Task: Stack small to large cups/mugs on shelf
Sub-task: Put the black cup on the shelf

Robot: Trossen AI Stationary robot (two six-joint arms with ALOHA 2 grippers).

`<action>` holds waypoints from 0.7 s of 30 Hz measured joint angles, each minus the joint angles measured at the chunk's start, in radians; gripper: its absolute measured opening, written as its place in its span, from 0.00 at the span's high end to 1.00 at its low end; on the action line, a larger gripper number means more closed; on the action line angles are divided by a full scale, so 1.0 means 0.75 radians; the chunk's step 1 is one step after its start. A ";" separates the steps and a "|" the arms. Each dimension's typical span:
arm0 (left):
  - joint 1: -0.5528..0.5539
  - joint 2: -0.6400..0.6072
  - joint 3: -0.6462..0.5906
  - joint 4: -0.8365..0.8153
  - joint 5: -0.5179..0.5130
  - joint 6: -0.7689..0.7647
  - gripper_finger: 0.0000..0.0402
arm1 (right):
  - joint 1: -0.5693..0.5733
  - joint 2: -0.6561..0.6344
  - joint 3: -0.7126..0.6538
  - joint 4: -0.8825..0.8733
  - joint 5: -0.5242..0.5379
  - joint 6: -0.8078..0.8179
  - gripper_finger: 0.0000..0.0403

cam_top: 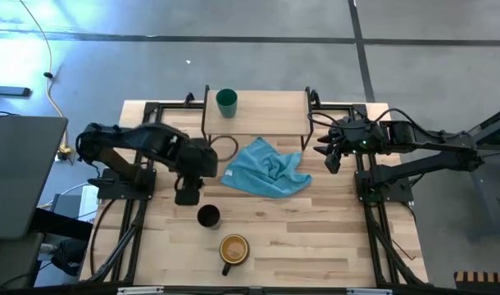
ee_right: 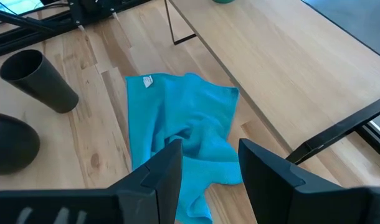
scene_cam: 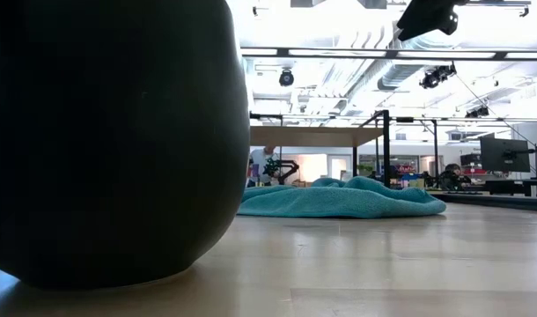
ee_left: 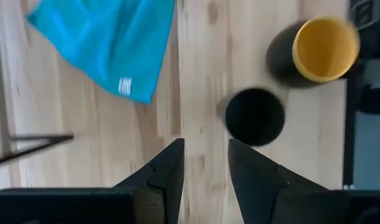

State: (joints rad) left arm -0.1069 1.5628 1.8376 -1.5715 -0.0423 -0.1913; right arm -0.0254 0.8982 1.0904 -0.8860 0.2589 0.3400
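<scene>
Left pincer [cam_top: 188, 195], its two dark fingers standing apart and holding nothing, is hovering over the pale wooden surface [cam_top: 315, 238] just beside the plain black cylindrical cup [cam_top: 208, 216]; the left wrist view is showing the fingers aimed a little to one side of that cup's dark mouth [ee_left: 255, 116], so the approach appears unfinished. Right pincer [cam_top: 329, 153], likewise parted and empty, is waiting near the right end of the small light-wood shelf on thin black metal legs [cam_top: 266, 123], above the edge of the crumpled teal cloth [cam_top: 266, 169]. A small teal cup [cam_top: 226, 102] is standing upright on the shelf's left part, presumably placed there as the innermost piece of the stack. Nearest the front edge, the large dark mug with yellow-orange interior and handle [cam_top: 234, 250] is standing upright, well apart from the shelf; as the largest vessel it is probably being left for last. Judged from this layout, the black cup is the next item to be moved, and the cloth lying between cups and shelf is a possible snag along that path.
</scene>
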 joint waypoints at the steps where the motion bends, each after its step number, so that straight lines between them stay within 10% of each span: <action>1: -0.011 -0.002 -0.038 -0.001 -0.007 -0.022 0.72 | 0.000 0.000 0.000 0.000 0.000 -0.001 0.63; 21: -0.177 -0.027 -0.430 0.373 -0.012 -0.268 0.72 | 0.000 0.000 0.000 -0.001 0.000 -0.011 0.63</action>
State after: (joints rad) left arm -0.2400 1.5429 1.5148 -1.2920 -0.0512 -0.3923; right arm -0.0255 0.8982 1.0904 -0.8864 0.2588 0.3321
